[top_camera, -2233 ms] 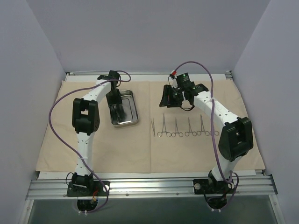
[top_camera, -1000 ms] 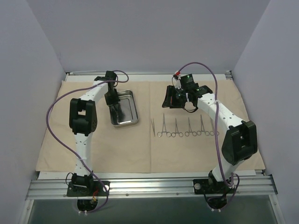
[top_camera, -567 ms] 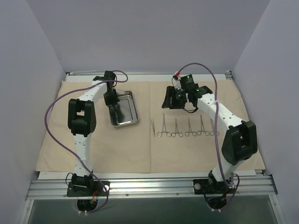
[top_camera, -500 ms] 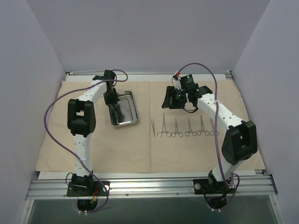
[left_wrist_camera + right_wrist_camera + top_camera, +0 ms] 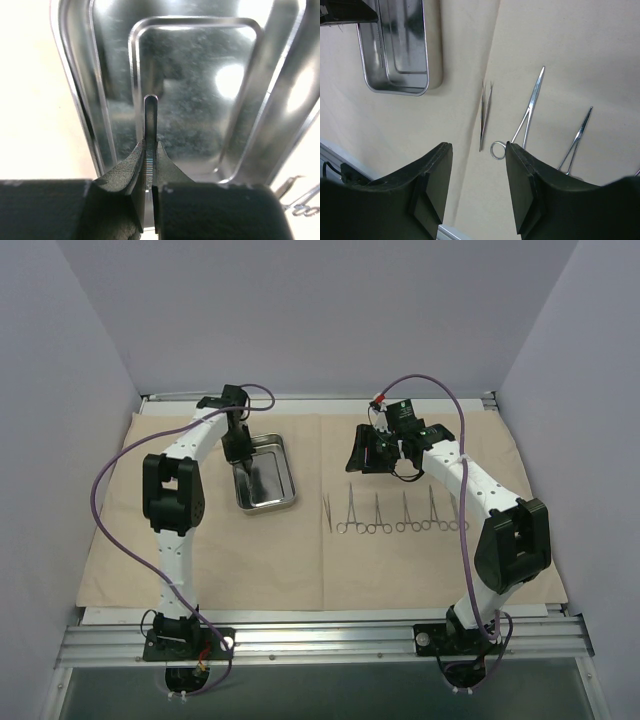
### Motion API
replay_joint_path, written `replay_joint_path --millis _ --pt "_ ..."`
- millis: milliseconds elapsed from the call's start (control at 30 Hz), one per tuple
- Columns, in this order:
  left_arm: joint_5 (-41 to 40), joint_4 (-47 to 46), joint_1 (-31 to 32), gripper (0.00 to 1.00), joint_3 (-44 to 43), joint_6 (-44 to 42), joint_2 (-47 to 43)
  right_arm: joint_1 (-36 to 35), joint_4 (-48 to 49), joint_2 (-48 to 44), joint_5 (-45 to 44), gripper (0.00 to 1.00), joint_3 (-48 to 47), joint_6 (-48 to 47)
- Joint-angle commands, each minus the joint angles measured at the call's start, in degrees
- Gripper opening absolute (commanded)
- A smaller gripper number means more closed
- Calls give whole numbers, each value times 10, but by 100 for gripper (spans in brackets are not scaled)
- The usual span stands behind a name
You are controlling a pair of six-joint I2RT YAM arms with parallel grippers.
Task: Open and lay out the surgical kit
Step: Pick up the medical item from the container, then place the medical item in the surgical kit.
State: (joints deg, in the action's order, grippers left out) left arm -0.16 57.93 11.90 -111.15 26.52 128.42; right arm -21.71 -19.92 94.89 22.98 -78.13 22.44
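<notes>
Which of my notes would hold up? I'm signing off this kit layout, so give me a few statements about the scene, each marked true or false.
1. The left gripper is shut on a thin steel instrument above the steel tray. True.
2. The right gripper holds one of the forceps. False: its jaws stand open and empty above the cloth wrap.
3. The ring-handled forceps lie in a row on the cloth, to the right of the tray. True.
4. The cloth wrap is folded shut around the tray. False: it lies spread flat, with the tray on top of it.
</notes>
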Motion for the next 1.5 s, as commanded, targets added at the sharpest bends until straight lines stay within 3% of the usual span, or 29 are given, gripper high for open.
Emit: replay_joint_path --millis 0,400,767,1467 --pt "20 31 13 2 -50 -4 -61 4 5 -19 6 47 2 -6" --pt "41 82 100 2 -97 20 -96 21 -10 -52 -2 47 16 -6" --pt "26 72 221 2 -104 26 -57 114 -36 -106 9 47 45 -14" --pt "12 -24 246 2 29 84 -18 130 -60 -154 9 47 75 -8"
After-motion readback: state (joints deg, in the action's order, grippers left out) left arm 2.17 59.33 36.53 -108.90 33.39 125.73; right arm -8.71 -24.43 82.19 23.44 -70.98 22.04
